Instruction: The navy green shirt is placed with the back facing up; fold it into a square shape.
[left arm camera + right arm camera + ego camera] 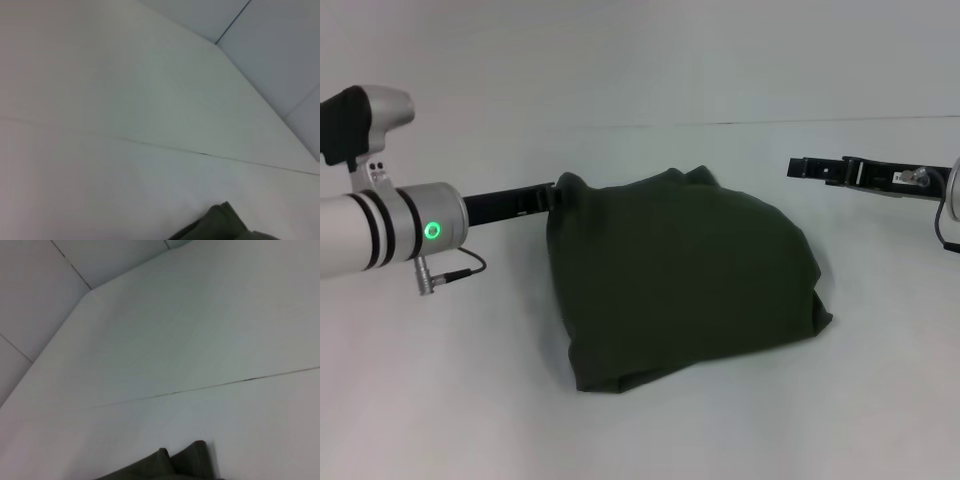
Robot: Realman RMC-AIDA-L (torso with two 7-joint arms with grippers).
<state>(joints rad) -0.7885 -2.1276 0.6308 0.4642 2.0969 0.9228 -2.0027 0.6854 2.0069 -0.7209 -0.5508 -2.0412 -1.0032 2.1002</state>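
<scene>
My shirt [685,280] lies mid-table [440,400], already bundled into a rough square. Left tool [552,195] sits at its far-left corner, likely to tidy that edge; closed or apart, I cannot tell. Right tool [798,166] hangs clear, its state unclear too.

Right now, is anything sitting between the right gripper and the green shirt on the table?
Nothing visible. The right gripper hangs apart from the shirt, with only bare white table between them. The left gripper is already at the shirt's far left corner, its tip hidden by the cloth.
</scene>
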